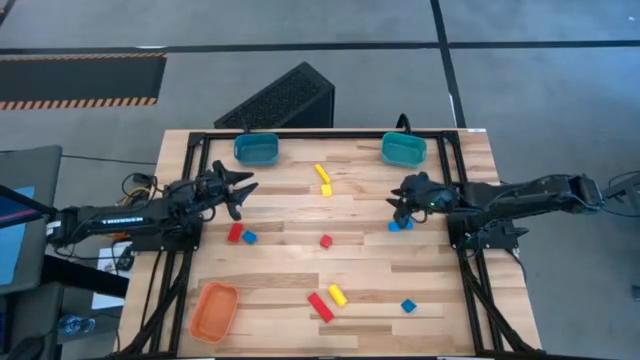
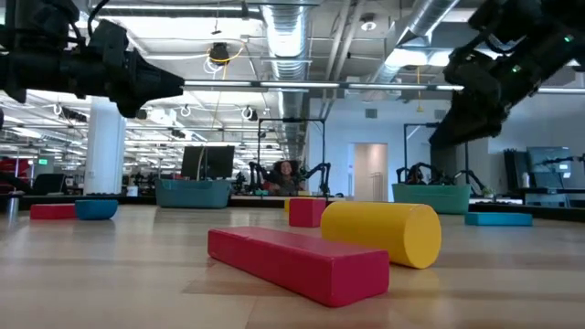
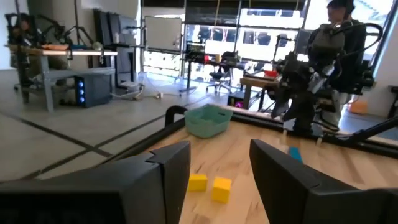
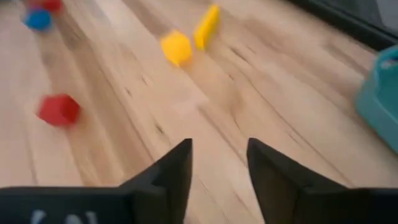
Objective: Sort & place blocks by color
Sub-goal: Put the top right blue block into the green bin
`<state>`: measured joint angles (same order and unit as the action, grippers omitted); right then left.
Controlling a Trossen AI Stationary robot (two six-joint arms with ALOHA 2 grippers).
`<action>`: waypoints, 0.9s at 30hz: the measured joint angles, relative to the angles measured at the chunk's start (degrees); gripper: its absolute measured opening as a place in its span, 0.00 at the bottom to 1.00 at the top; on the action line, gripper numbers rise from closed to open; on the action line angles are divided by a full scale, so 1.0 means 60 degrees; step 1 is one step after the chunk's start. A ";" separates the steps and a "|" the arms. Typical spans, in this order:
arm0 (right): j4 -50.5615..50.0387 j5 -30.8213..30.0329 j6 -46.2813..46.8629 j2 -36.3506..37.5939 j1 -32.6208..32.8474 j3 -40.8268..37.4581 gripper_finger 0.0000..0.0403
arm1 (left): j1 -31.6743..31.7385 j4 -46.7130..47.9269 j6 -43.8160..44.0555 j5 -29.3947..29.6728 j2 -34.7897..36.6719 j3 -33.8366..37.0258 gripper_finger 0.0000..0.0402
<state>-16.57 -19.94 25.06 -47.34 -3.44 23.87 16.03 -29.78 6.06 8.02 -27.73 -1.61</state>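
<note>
Left gripper hovers at centre-left of the high view, dark fingers spread with nothing between them. Right gripper hangs right of centre, fingers likewise parted and empty, just above a small blue block. A red cube sits mid-table; yellow blocks lie between two teal plastic trays. An orange tray rests lower left on the wooden table.

Left wrist view. Left gripper fills the bottom of the frame, its two dark fingers parted with the table showing between them. Two yellow blocks sit side by side in that gap. Teal tray at centre. Right arm at upper right, a blue block below it.
</note>
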 joint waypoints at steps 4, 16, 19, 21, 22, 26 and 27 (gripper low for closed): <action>-0.2448 0.0830 -0.0016 -0.0686 0.0007 0.0839 0.53 | 0.0000 -0.1213 0.0176 0.0028 -0.1475 0.0000 0.39; -0.2905 0.2330 -0.0396 -0.2844 -0.0095 0.0922 0.52 | -0.0095 -0.4216 0.0228 -0.0018 -0.4388 -0.0087 0.36; -0.2806 0.2325 -0.0754 -0.3422 -0.0307 0.0922 0.52 | -0.0275 -0.4283 0.0132 -0.0019 -0.4869 -0.0373 0.36; -0.2734 0.2390 -0.0908 -0.3742 -0.0404 0.0943 0.52 | -0.0398 -0.4204 0.0013 -0.0023 -0.5218 -0.0561 0.36; -0.2668 0.2465 -0.0979 -0.3868 -0.0448 0.0962 0.53 | -0.0458 -0.4207 -0.0094 -0.0023 -0.5396 -0.0664 0.36; -0.2790 0.2665 -0.1151 -0.4156 -0.0510 0.1186 0.52 | -0.0565 -0.4202 -0.0490 0.0105 -0.5950 -0.1016 0.36; -0.2906 0.2675 -0.1168 -0.4177 -0.0513 0.1282 0.52 | -0.0561 -0.4201 -0.0561 0.0187 -0.6053 -0.1091 0.36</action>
<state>-34.01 -3.88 18.05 -72.40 -6.52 31.57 12.67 -54.99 2.69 9.14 -64.05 -8.16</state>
